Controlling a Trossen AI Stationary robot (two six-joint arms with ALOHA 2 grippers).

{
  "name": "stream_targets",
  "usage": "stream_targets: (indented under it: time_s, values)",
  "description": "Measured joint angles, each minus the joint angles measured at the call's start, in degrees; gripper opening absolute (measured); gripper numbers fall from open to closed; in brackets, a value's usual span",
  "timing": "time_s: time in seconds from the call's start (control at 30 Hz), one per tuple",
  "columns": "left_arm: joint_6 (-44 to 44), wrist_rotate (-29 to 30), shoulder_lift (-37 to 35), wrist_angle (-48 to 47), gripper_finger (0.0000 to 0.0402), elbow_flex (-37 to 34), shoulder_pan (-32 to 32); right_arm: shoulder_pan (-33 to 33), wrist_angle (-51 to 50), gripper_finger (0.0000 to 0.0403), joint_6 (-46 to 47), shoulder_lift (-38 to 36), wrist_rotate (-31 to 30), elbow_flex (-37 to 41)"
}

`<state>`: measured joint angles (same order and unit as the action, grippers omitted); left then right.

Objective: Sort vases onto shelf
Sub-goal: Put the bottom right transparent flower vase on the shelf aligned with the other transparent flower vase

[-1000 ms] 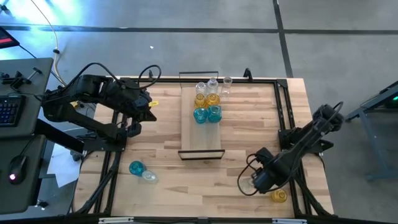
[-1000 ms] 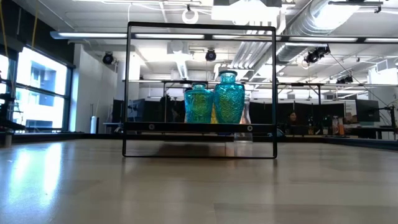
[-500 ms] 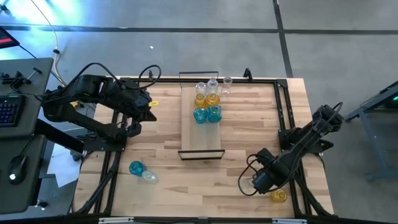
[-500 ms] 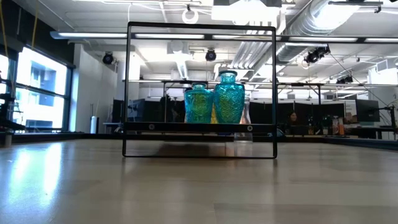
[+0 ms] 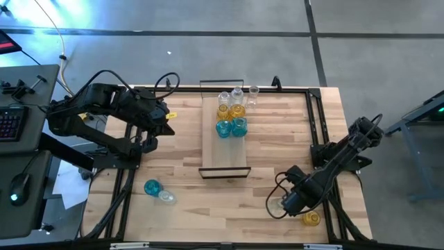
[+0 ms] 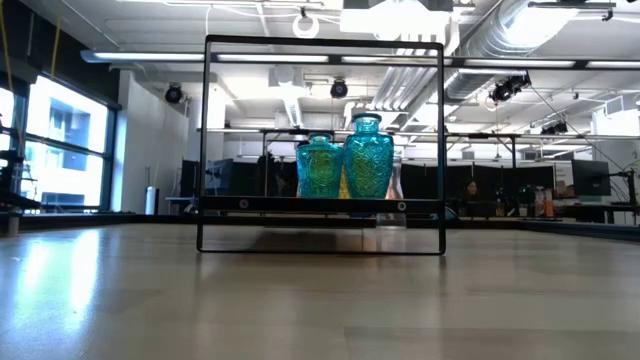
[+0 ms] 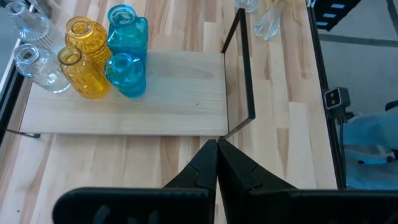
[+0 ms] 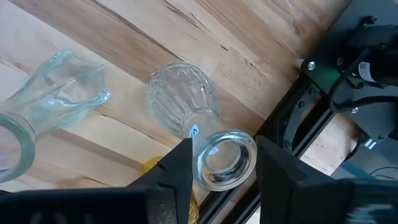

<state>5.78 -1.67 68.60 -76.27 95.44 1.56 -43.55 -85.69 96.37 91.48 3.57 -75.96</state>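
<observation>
The shelf (image 5: 225,142) lies mid-table, with clear, amber and teal vases (image 5: 231,111) standing at its far end. The low view shows the two teal ones (image 6: 345,160) inside the black frame. A teal vase (image 5: 151,187) and a clear one (image 5: 166,197) lie on the table near left. My right gripper (image 5: 279,203) points down at the near right, closed on a clear vase (image 8: 183,102). An amber vase (image 5: 311,219) lies beside it. My left gripper (image 7: 216,163) hangs shut above the table's left side, holding nothing. My right gripper has the clear vase's mouth rim (image 8: 225,158) pinched between its two fingers, one on each side of the neck's top. The fingers come from above, pointing down. The ribbed belly (image 8: 180,99) is down at the tabletop; upright or leaning, I cannot tell.
A second clear vase (image 8: 53,102) lies on the wood close to the held one. The table's black frame rail (image 8: 298,143) runs just beside the right gripper. One clear vase (image 5: 254,91) stands at the shelf's far right corner. Bare wood lies between the shelf and the right gripper.
</observation>
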Motion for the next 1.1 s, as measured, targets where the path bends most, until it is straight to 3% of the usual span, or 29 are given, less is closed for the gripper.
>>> stream_targets:
  time_s: [1.1]
  values:
    - [0.0,0.0,-0.02,0.0,0.0001,0.0,-0.02,0.92,-1.58,0.0103,-5.96,-0.09,0.02,-0.07]
